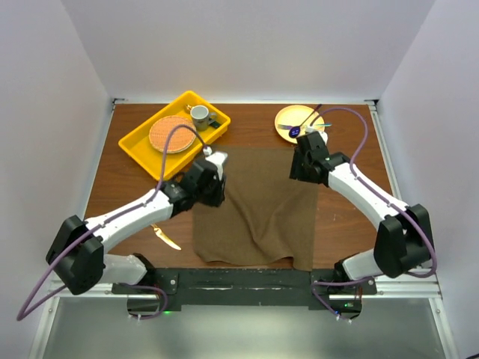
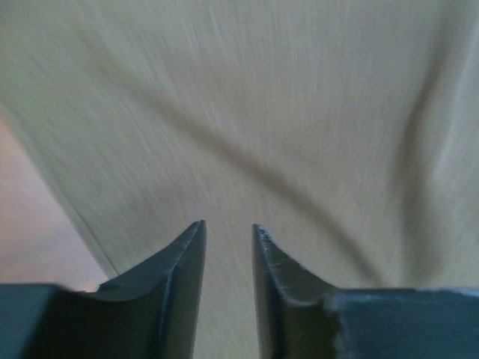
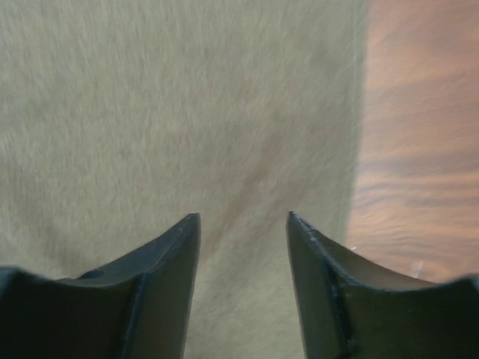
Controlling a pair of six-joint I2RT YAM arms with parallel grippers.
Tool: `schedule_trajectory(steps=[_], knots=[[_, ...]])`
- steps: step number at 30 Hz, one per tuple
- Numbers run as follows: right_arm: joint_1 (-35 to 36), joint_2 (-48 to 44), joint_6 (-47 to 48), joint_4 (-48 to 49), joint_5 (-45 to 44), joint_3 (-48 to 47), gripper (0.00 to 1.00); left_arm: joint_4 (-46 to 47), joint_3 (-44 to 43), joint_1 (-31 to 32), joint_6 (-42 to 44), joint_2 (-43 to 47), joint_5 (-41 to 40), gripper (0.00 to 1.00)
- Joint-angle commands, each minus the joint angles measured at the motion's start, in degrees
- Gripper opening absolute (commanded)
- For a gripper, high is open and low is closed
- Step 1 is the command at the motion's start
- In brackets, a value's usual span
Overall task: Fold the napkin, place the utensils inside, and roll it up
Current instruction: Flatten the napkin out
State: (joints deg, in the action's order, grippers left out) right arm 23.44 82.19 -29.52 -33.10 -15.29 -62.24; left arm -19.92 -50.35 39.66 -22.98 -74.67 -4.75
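A gold utensil (image 1: 166, 238) lies on the wood near the front left corner. The left gripper (image 2: 228, 226) hangs over the left edge of the napkin (image 1: 262, 209), jaws a little apart, holding nothing. The napkin lies spread out in the middle, reaching the front edge. The right gripper (image 3: 243, 217) hangs over its right edge, jaws apart, empty.

The napkin (image 1: 258, 217) at centre frame is showing as soft, matt, finely woven cloth on a table (image 1: 123, 187) of smooth, reddish, grained wood, while the gold utensil (image 1: 166, 238) at lower left is gleaming like polished metal and the yellow tray (image 1: 133, 146) at upper left is looking like smooth plastic.
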Motion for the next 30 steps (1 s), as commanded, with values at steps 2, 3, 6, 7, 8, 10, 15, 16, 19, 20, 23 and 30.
schedule_trajectory(steps=[2, 3, 6, 7, 8, 10, 15, 16, 19, 20, 23, 30], knots=[[-0.2, 1.9, -10.4, 7.5, 4.6, 6.4, 0.37, 6.4, 8.1, 5.9, -7.4, 2.8, -5.3, 0.29], [-0.1, 2.4, -11.9, 7.7, 3.1, 7.6, 0.35, 7.9, 10.4, 6.7, -8.0, 3.1, -6.0, 0.27], [-0.2, 5.9, -15.5, 8.7, -2.9, 8.1, 0.33, 8.5, 13.4, 9.4, -9.7, 3.9, -8.7, 0.27], [-0.4, 8.7, -15.9, 8.5, -3.2, 7.7, 0.34, 8.6, 14.0, 9.7, -10.0, 3.7, -8.9, 0.27], [-0.6, 9.9, -16.5, 8.1, -3.8, 7.2, 0.34, 8.6, 15.3, 9.9, -10.7, 3.7, -8.9, 0.27], [-0.6, 12.5, -16.8, 7.7, -5.3, 5.9, 0.36, 8.8, 16.9, 11.0, -11.6, 3.8, -9.4, 0.27], [-2.8, 18.3, -18.6, 6.2, -9.0, 4.4, 0.38, 11.9, 23.1, 13.2, -15.2, 4.0, -9.6, 0.27], [-3.2, 18.6, -18.8, 5.9, -9.7, 4.3, 0.38, 12.1, 23.7, 13.6, -16.1, 4.0, -9.7, 0.27], [-5.2, 20.1, -19.2, 4.5, -13.3, 3.9, 0.40, 13.2, 24.9, 16.1, -18.2, 3.7, -9.0, 0.27], [-6.8, 20.4, -19.9, 2.8, -14.1, 3.6, 0.40, 13.9, 25.0, 17.0, -18.8, 3.6, -8.8, 0.27], [-8.8, 20.6, -19.3, 0.5, -16.0, 2.5, 0.40, 14.2, 23.7, 20.8, -21.0, 2.3, -8.7, 0.27], [-8.9, 15.1, -6.0, 1.7, -16.5, 1.2, 0.55, 8.8, 16.9, 25.7, -22.8, 3.9, -10.8, 0.28]])
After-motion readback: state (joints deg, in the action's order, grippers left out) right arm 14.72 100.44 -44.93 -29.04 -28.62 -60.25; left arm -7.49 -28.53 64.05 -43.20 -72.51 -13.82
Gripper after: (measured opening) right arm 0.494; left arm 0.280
